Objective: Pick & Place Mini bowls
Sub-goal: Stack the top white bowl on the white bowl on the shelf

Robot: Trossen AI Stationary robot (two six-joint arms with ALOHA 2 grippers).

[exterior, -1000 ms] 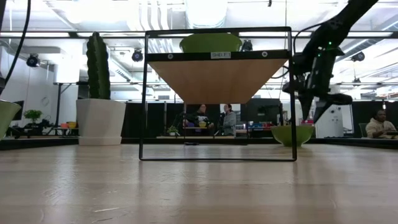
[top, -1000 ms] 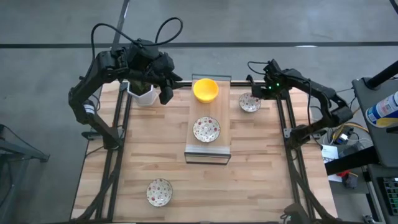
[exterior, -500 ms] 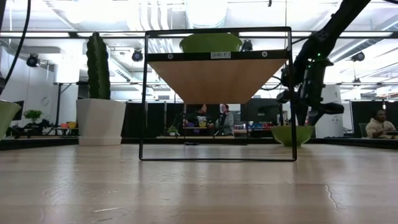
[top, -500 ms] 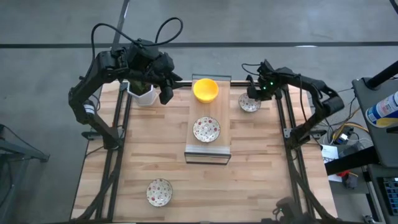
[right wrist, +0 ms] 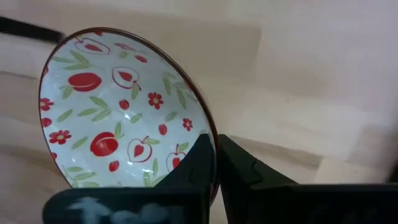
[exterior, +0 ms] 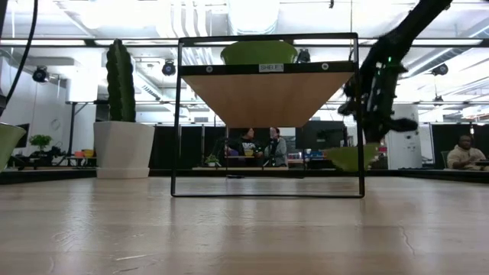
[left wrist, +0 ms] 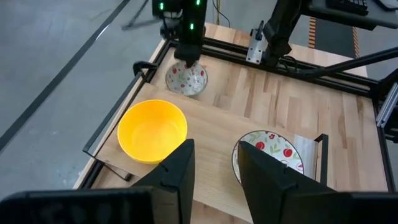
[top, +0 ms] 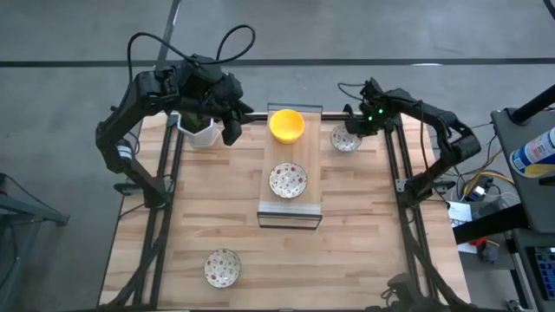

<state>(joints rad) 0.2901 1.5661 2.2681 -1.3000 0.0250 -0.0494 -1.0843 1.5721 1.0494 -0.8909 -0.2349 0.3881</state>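
My right gripper is shut on a white mini bowl with a red fruit pattern at the table's far right; the bowl shows tilted in the low view. A yellow mini bowl and a second patterned one rest on their bases on the shelf's wooden top. A third patterned bowl sits near the front left. My left gripper hangs open left of the shelf, touching nothing. My right gripper pinches the patterned bowl's rim on its far right side, one finger inside the bowl and one outside. The fingers come from above, pointing down. The bowl hangs tilted below them, raised a little off the table.
A white pot with a green cactus stands at the far left, close to my left gripper. The black-framed shelf fills the table's middle. Bare wood lies along the near edge and the right side. People sit in the room behind the table.
My right gripper has gone slightly left and shut on the patterned bowl's rim. The bowl, level on the table before, is now tipped and lifted slightly, shifted a little toward the shelf.
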